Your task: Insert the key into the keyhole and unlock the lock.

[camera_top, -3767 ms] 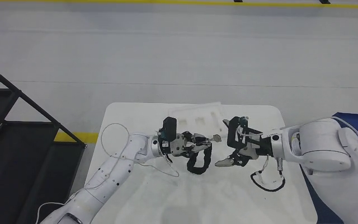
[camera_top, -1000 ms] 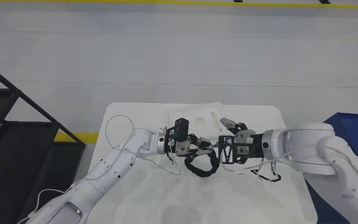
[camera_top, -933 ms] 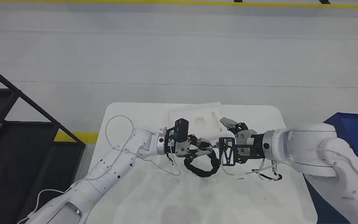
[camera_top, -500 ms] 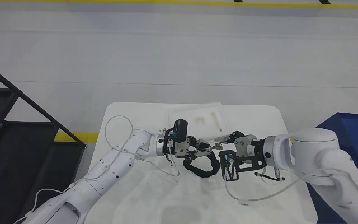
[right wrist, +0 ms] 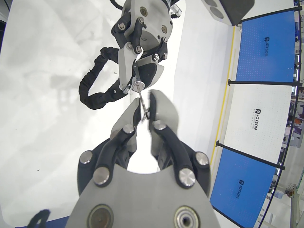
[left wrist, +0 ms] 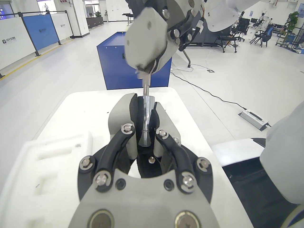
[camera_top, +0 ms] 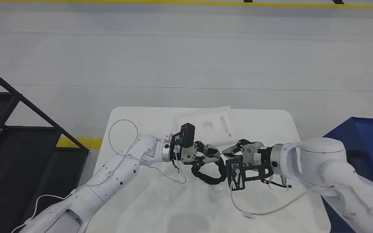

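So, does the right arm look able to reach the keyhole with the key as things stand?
Probably yes. The right gripper is closing on the key, and its tip is in the keyhole of the lock, which the left gripper holds facing it. Nothing stands between them.

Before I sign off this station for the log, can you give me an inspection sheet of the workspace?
Surface: white table.
Job's things: lock held in the left gripper, its black cable loop attached; key between the right gripper's closing fingers, tip in the keyhole, depth unclear.
Clutter: white foam tray behind the arms.
Grippers: left shut, right still closing, facing each other.
Cables: white cable looped by the left arm, another by the right.
Surroundings: blue cabinet, black rack, yellow floor line.
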{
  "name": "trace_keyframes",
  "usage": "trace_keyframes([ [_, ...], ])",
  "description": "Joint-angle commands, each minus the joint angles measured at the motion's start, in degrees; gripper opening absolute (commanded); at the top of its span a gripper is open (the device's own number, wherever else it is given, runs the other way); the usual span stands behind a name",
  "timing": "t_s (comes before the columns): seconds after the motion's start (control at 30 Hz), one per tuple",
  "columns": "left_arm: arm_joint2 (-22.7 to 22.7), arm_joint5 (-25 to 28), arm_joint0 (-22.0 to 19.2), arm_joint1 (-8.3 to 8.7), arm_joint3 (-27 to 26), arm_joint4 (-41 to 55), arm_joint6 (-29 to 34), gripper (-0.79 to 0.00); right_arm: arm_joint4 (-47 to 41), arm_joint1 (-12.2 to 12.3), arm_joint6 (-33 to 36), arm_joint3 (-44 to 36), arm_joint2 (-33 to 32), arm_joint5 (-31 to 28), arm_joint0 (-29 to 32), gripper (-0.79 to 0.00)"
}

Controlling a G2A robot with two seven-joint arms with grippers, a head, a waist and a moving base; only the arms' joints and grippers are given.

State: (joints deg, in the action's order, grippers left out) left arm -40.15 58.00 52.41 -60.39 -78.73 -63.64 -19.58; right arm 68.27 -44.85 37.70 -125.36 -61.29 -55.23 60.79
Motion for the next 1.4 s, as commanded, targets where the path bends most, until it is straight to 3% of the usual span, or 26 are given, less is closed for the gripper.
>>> trace_keyframes([
  [0.0,0.0,0.0,-0.1,0.04,0.0,0.0,-0.1,-0.785,-0.9,0.0,-0.1,0.7,-0.1,1.2,0.4,-0.785],
  [0.2,0.0,0.0,-0.1,0.1,-0.5,-0.7,-0.6,-0.785,-8.9,0.0,0.9,3.3,-0.6,4.7,1.5,-0.785],
  [0.57,-1.5,-1.9,0.8,-0.21,-2.6,-7.6,-3.9,-0.785,-32.8,0.2,12.6,5.8,-1.5,16.5,1.7,-0.785],
  [0.8,-1.6,-3.5,1.5,-0.51,-2.5,-12.1,-5.8,-0.785,-39.1,0.3,16.2,6.9,-1.8,21.3,2.0,-0.785],
  [0.83,-1.5,-3.4,1.5,-0.55,-2.3,-12.6,-5.7,-0.785,-39.5,0.4,16.6,7.0,-2.0,21.7,2.2,-0.745],
  [0.93,-1.4,-3.1,1.5,-0.73,-1.6,-13.0,-5.0,-0.785,-40.2,0.6,17.7,6.6,-3.0,22.2,2.6,0.0],
  [1.37,2.6,-2.9,-0.1,-2.58,3.9,-14.3,10.8,-0.785,-40.6,1.9,19.0,5.8,-8.3,20.6,7.0,0.0],
])
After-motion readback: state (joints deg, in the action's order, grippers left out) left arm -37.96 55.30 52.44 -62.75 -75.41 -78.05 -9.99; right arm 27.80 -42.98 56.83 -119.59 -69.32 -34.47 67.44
